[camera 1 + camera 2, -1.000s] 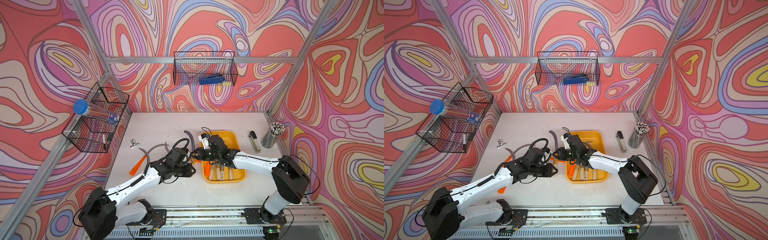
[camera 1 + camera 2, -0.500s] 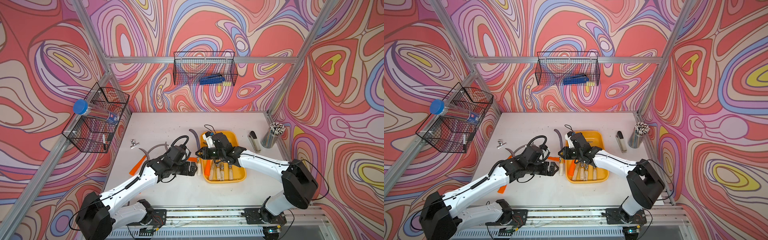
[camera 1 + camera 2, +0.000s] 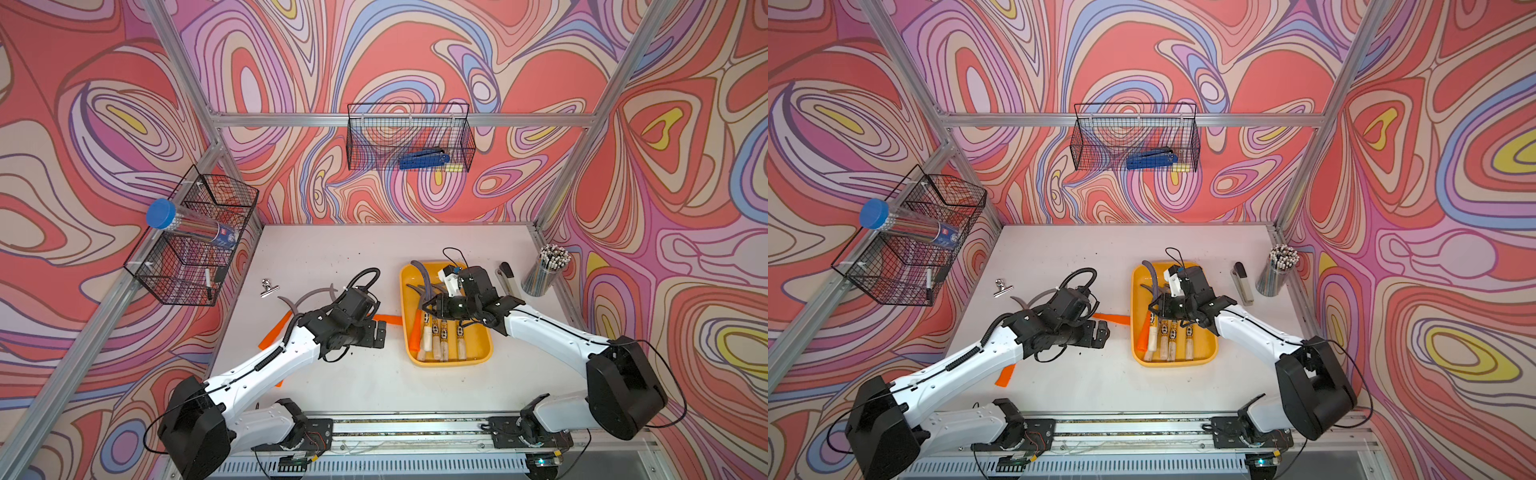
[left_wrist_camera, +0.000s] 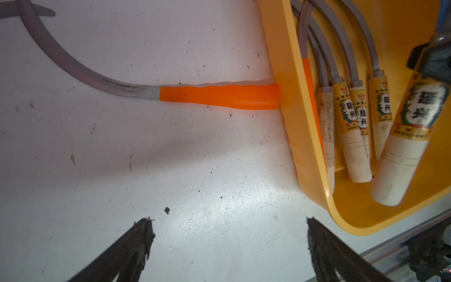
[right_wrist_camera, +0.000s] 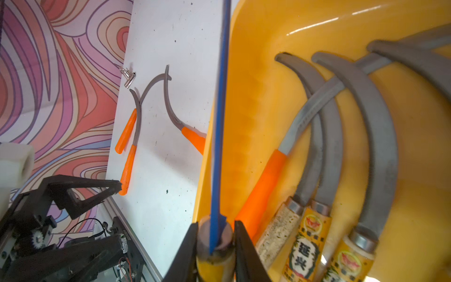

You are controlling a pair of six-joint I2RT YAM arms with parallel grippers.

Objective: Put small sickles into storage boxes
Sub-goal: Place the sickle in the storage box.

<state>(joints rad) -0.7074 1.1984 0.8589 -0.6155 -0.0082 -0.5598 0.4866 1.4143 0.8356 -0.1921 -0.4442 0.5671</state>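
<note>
Hanging low over the table (image 3: 374, 386), the left gripper (image 4: 229, 234) had its two fingers (image 4: 136, 244) spread wide with nothing between them. It was near the long side of the yellow tray (image 3: 453, 362).

Just past it, an orange sickle (image 4: 219, 97) lay flat on the table. The end of its handle touched the outside of the tray wall, and its grey blade curved away from the tray.

Inside the tray, a second orange sickle (image 5: 263, 185) lay along that wall. Next to it lay a row of wood sickles (image 4: 351, 114) with yellow labels, side by side, handles toward the robot and blades toward the far end.

The right gripper (image 5: 214, 234) was over the tray. Its fingers (image 5: 185, 249) pinched one more wood sickle, the held sickle (image 4: 410, 136), at the top of the handle by the metal ring. It was tilted, higher than the row. Whether its end touched the tray could not be told.

Farther left on the table lay two more orange sickles (image 5: 127, 131), close together with blades crossed. One blade tip also crossed the tip of the first orange sickle.

Beyond them sat a small silver clip (image 3: 268, 287). Past the tray's other side lay a stapler (image 3: 507, 278), with a cup of pencils (image 3: 544, 270) near it. Two wire baskets (image 3: 195, 237) hung on the walls.
</note>
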